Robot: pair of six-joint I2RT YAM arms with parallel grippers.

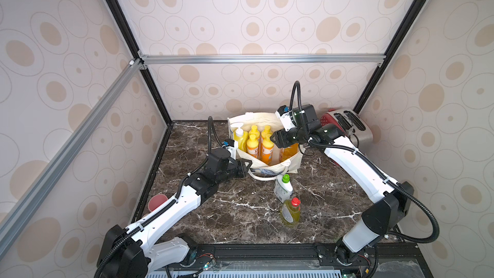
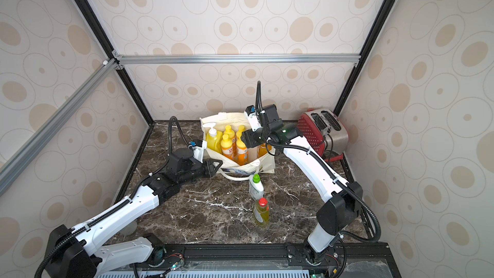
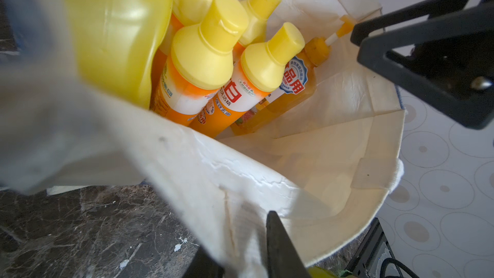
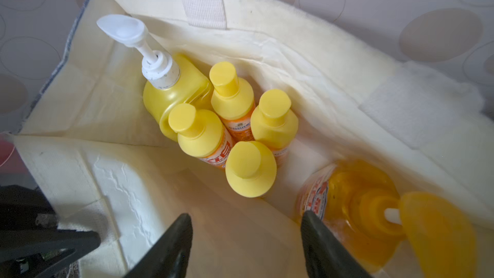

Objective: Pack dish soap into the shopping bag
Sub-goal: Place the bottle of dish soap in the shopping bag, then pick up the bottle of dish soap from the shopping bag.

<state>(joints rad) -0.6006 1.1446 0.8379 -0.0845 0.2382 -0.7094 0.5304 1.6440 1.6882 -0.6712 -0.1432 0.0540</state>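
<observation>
While shopping bag (image 1: 292,163) at tabletop's far edge is being held open by left gripper (image 1: 246,166), clamped on rim, right gripper (image 4: 246,217), jaws apart, empty, is being poised just above packed amber pump bottle (image 4: 347,196). Straight-up exit being advised, pump heads being spared; green-capped bottle (image 1: 282,187), red-capped bottle (image 1: 290,211) being left mid-tabletop.

Both top views high, looking down. Wrist views close behind left tool (image 3: 240,242), right tool (image 4: 246,216); share shopping bag (image 4: 307,57) interior.
</observation>
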